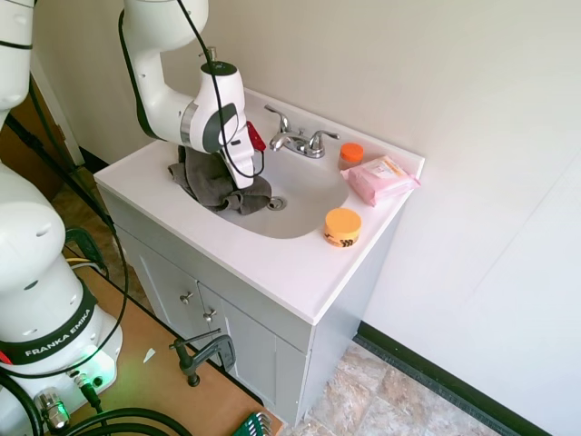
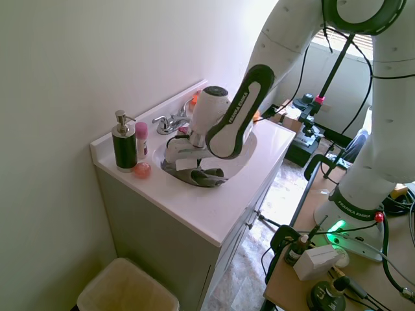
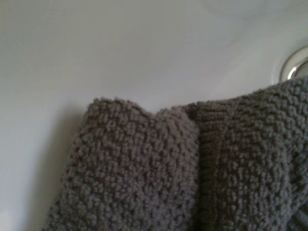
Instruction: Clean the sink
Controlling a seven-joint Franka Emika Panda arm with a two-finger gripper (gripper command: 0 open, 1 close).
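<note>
Daylight floods in from two o'clock, washing out the window (image 2: 337, 35); the sink (image 1: 313, 195) gleams softly, and the wrist view is dim and soft-focused.

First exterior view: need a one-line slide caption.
Franka arm's gripper presses a gray cloth against the sink basin's side wall, beside the drain.

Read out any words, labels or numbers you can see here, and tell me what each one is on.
"FRANKA EMIKA": on the arm's base.
"FRANKA EMIKA": on the arm's forearm, in small print.
Pink pack: its print is too blurred to read.
Orange jar: the dark marks on its label are too small to read.
No other text shows.
</note>
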